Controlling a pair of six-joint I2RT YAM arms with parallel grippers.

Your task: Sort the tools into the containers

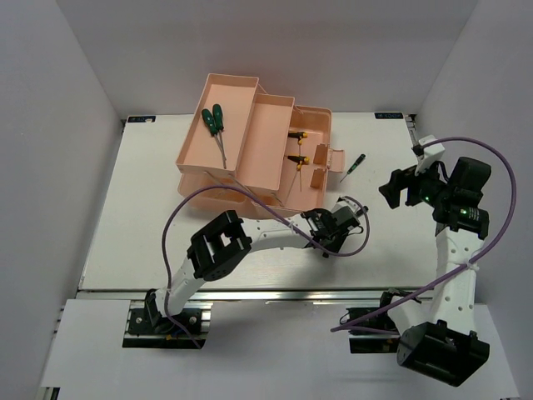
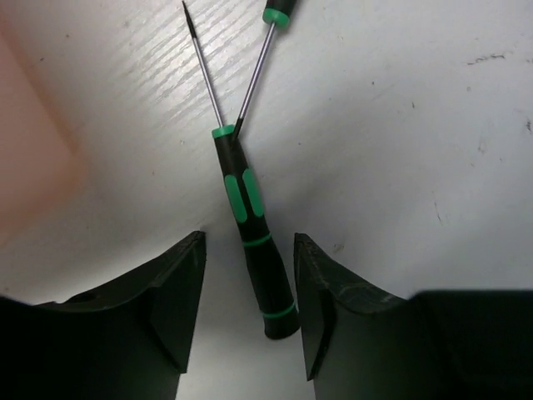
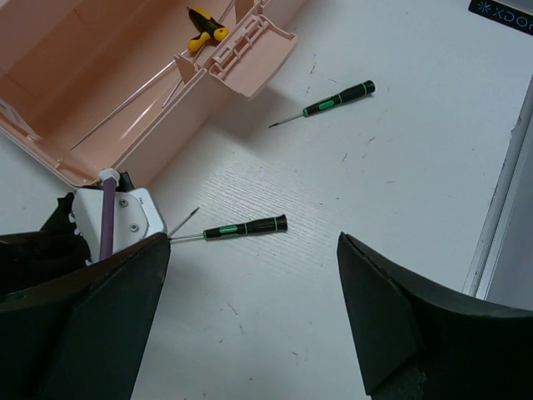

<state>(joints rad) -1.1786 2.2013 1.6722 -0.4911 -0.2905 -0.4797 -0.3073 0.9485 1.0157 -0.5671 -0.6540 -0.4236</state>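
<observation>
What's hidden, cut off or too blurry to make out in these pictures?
Left wrist: second screwdriver, handle cut off by the top edge; toolbox, blurred.
Right wrist: the screwdriver between the left gripper's fingers shows only its tip; the gripper hides the rest.
Top external: neither can be picked out at the left arm's dark end.

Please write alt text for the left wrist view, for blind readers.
The open left pincer straddles, without touching, the handle of a slim black-green screwdriver lying on the white table. A second screwdriver's tip ends at its collar; pink toolbox at left.
</observation>
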